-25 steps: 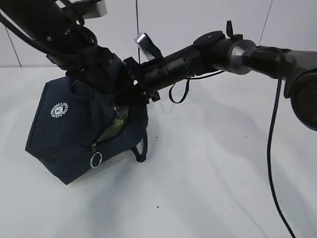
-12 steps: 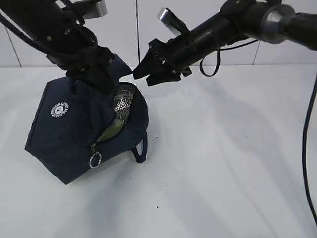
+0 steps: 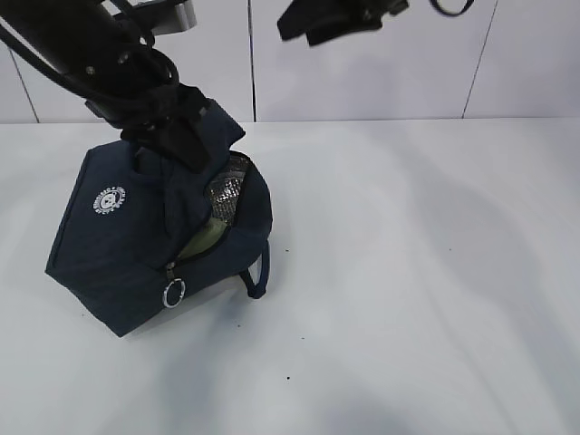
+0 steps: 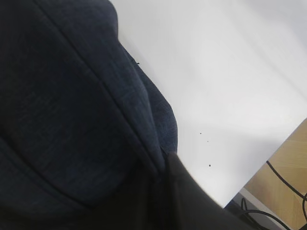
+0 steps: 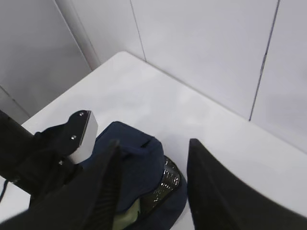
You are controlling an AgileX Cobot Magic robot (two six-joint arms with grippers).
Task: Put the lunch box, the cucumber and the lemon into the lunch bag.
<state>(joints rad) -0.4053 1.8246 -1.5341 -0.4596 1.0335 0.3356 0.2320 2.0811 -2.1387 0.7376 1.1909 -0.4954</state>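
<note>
Lunch bag (image 3: 127, 245), soft and floppy, is sagging open; left gripper (image 3: 177, 136) is pinching its rim; right gripper (image 5: 151, 191) is hanging spread

lunch bag (image 3: 118, 245): 1
lunch box (image 3: 207, 237): 1, pale green lid partly visible inside bag
grippers: 2, left gripper (image 3: 177, 136), right gripper (image 3: 326, 18)
table (image 3: 408, 299): 1

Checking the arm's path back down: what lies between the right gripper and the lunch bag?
Nothing: in the exterior view only bare wall shows between the right gripper and the lunch bag.
</note>
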